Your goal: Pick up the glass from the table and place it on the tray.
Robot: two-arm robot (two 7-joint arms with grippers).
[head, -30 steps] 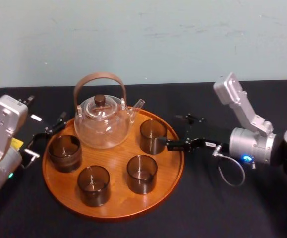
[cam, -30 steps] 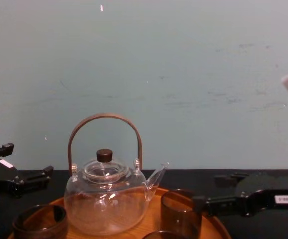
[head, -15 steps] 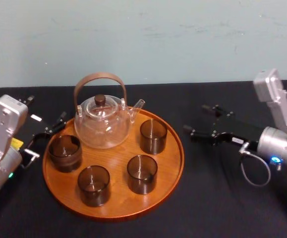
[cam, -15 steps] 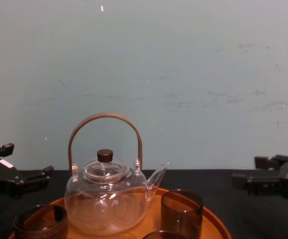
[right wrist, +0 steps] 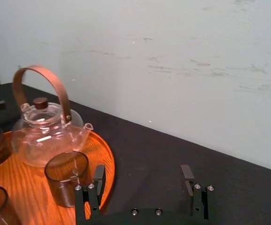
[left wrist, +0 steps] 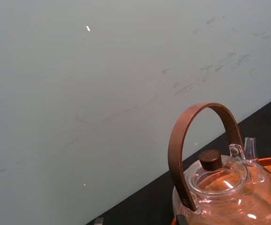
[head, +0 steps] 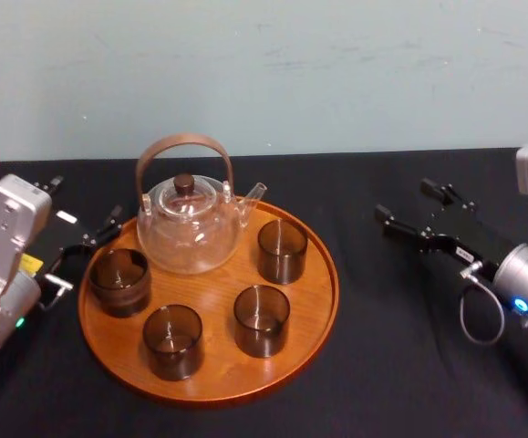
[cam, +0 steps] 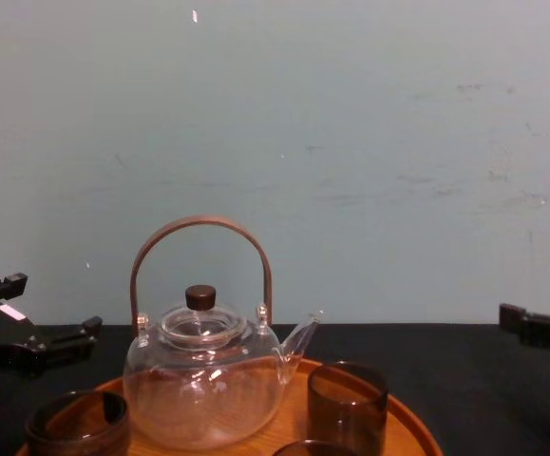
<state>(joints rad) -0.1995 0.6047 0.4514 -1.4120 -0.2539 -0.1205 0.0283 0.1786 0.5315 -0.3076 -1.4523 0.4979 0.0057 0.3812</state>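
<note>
On tray [head: 216,287], glass [head: 282,249]; right tool [head: 401,201] apart.

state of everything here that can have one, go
glass teapot: upright on the tray, lid on, looks empty
brown glasses: all four upright on the tray, empty
tray: lying flat, loaded
right claw: open, holding nothing, right of the tray
left claw: open, holding nothing, left of the tray
</note>
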